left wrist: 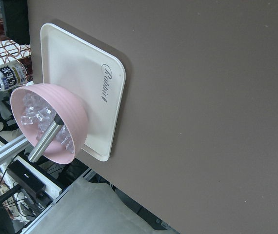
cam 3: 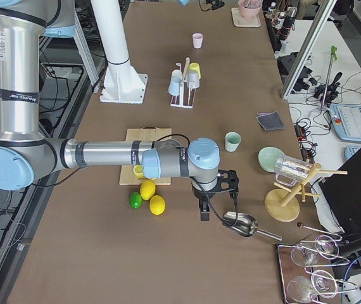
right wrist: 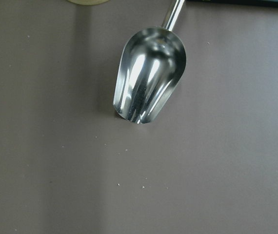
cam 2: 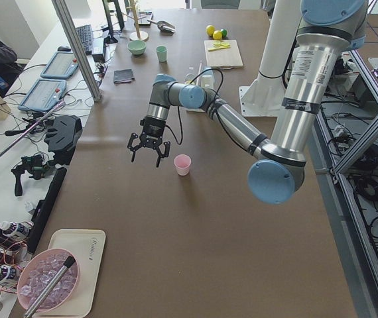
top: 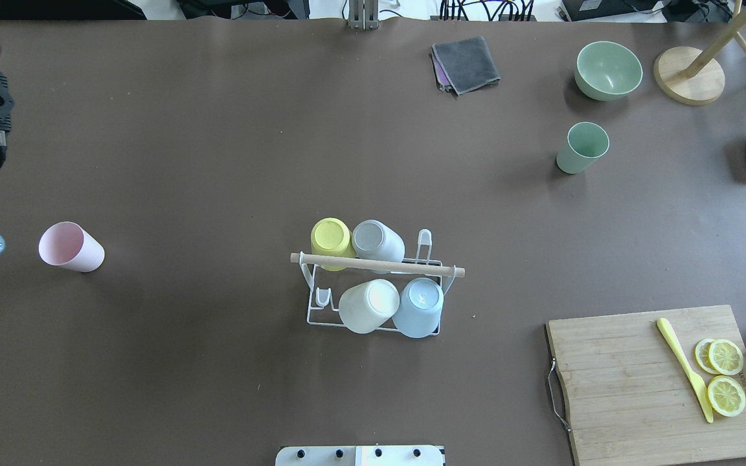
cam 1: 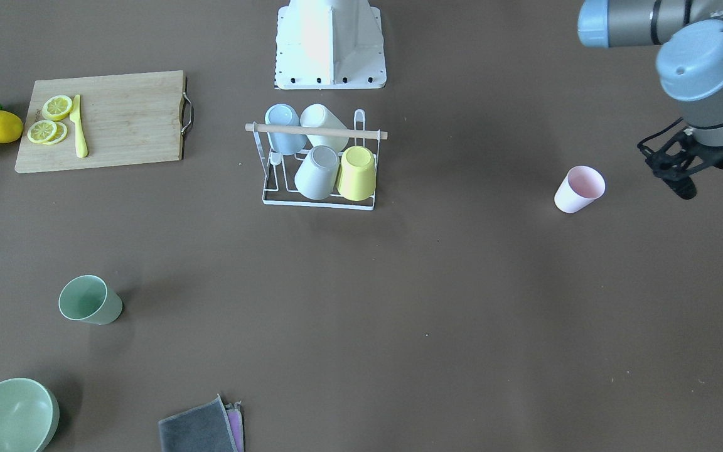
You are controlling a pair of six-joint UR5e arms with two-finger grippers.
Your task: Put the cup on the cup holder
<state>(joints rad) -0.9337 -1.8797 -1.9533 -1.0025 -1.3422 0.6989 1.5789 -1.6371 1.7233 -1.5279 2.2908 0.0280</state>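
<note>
The brown counter (top: pixel 217 162) carries everything. The left arm (cam 2: pixel 242 132) reaches out toward its left end, and the right arm (cam 3: pixel 104 155) lies low along the right end. Its right claw (cam 3: pixel 207 209) hangs over a metal scoop (right wrist: pixel 148 78), and I cannot tell whether that claw is apart or together.

The cup holder (top: pixel 376 264) stands mid-counter, near the robot's base. Four cups sit upside down on its prongs, likely so they stay put. Two prongs look free.

A pink cup (top: pixel 72 247) stands upright at the left and a green cup (top: pixel 580 149) at the far right. The left claw (cam 2: pixel 148 159) hovers near the pink one with fingers apart and empty, probably set to grasp it. The cup would then need turning over.
</note>
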